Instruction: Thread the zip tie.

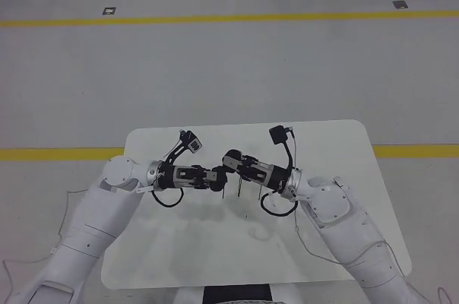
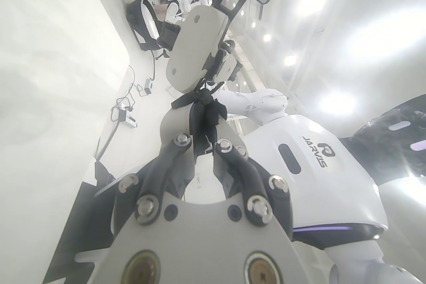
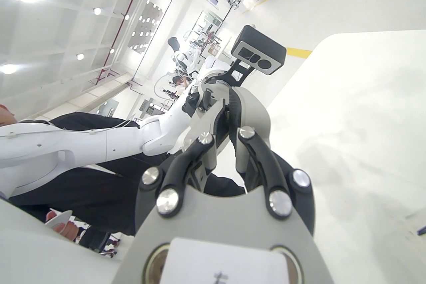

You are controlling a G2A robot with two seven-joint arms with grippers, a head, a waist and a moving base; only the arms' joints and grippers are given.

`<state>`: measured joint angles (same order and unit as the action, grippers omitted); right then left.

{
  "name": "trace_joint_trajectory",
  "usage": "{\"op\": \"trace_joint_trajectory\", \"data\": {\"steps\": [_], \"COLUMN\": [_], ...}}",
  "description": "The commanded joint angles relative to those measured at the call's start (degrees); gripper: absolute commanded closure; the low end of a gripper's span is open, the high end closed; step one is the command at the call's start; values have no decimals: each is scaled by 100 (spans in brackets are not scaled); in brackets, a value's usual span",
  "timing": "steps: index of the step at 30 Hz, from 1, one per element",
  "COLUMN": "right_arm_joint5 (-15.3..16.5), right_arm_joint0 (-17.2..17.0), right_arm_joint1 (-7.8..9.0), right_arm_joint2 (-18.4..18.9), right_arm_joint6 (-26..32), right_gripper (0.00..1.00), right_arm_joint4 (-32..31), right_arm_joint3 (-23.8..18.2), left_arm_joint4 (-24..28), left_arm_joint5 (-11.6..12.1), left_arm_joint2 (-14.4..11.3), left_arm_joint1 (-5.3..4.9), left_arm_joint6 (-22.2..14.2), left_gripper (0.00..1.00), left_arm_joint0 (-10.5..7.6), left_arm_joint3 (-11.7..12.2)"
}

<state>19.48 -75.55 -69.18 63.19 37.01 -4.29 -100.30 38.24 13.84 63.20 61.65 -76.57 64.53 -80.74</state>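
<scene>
L gripper (image 2: 203, 100) clamped on black zip tie (image 2: 181, 103), nose-to-nose w/ R gripper (image 3: 227, 115) (grip: can't tell), over white table (image 1: 328, 152).

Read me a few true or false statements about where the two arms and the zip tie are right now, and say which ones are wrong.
1. The left gripper has its fingers closed on the black zip tie. True.
2. The zip tie lies flat on the table. False: it is held up in the air, off the tabletop.
3. The right gripper faces the left gripper tip to tip. True.
4. The two grippers are at opposite ends of the table. False: they meet over its middle.
</scene>
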Motion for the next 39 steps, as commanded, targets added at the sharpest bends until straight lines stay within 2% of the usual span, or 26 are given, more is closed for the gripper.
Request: {"op": "trace_joint_trajectory", "data": {"steps": [1, 12, 17, 20, 23, 27, 28, 30, 32, 39], "right_arm_joint5": [0, 0, -36, -443, -956, -1534, -1655, -1847, -2057, -2057], "right_arm_joint0": [3, 45, 10, -31, -88, -182, -196, -221, -240, -240], "right_arm_joint1": [6, 23, 17, -4, -28, -83, -100, -124, -149, -149], "right_arm_joint2": [5, -9, 29, 59, 39, -52, -87, -132, -165, -165], "right_arm_joint6": [-18, -130, -411, -777, -1137, -1660, -1778, -1946, -2121, -2121], "right_gripper": [100, 100, 100, 100, 100, 100, 100, 100, 100, 100], "right_arm_joint4": [33, 163, 224, 291, 257, 404, 440, 495, 557, 557], "right_arm_joint3": [12, 103, 240, 239, 157, 7, -26, -50, -87, -87], "left_arm_joint4": [7, 123, 168, 131, 2, -292, -424, -594, -594, -594], "left_arm_joint5": [2, 53, 134, 301, 564, 564, 564, 564, 564, 564], "left_arm_joint2": [-7, -24, -7, 53, 146, 379, 460, 546, 546, 546], "left_arm_joint1": [-5, -31, -43, -56, -73, -76, -67, -50, -50, -50], "left_arm_joint6": [23, 82, 158, 384, 772, 1484, 1766, 2063, 2063, 2063], "left_gripper": [0, 0, 0, 0, 0, 0, 0, 0, 0, 0], "left_arm_joint0": [1, 7, 29, 114, 270, 552, 673, 848, 848, 848], "left_arm_joint3": [0, 10, 21, -29, -138, -459, -576, -718, -718, -718]}}
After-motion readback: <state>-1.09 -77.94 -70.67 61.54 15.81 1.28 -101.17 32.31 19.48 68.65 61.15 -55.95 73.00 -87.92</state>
